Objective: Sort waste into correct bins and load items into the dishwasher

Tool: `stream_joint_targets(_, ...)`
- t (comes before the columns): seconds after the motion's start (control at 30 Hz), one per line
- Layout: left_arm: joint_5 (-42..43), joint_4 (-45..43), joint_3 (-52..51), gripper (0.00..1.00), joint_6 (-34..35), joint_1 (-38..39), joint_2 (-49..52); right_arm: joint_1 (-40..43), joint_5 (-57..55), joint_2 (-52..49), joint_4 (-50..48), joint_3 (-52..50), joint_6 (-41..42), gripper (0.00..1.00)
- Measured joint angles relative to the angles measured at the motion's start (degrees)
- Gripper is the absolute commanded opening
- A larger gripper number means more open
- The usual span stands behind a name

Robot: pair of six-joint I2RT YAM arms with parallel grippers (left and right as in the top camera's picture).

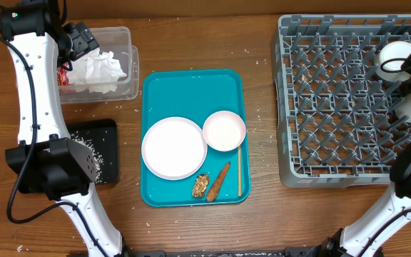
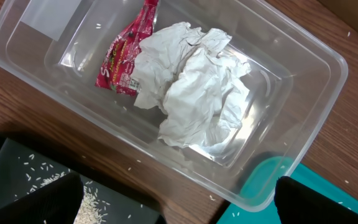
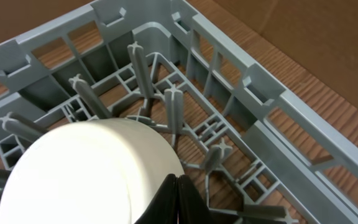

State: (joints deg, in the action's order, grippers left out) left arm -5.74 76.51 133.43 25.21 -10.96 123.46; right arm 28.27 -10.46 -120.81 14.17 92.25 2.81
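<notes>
**In the rack's far right corner, a cup in the grip**

At the far right corner of the grey dish rack (image 1: 291, 107), the right gripper (image 3: 176, 202) has its fingers pressed together at the edge of a white cup (image 3: 86, 174), apparently pinching its wall. The cup sits among the upright pegs.

On the far left, the left gripper (image 1: 84, 39) hangs over a clear plastic bin (image 2: 303, 62) with its fingers spread wide and nothing between them. In the bin lie a crumpled white tissue (image 2: 197, 87) and a red wrapper (image 2: 126, 53), touching each other.

Just near of the bin is a black tray (image 1: 105, 153) scattered with rice grains.

In the middle, a teal tray (image 1: 159, 89) carries a white plate (image 1: 173, 148) and a white bowl (image 1: 224, 130), which touch (or very nearly). Along its near right side are a chopstick (image 1: 239, 171), a carrot piece (image 1: 218, 181) and a brown food scrap (image 1: 200, 185).
</notes>
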Motion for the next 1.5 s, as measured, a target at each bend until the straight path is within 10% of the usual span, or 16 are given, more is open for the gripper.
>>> stream_joint_targets(1.5, 0.0, 0.0, 0.0, 1.0, 0.0, 0.0, 0.0, 0.72, 5.09, -1.53, 0.72, 0.0, 0.11, 0.04)
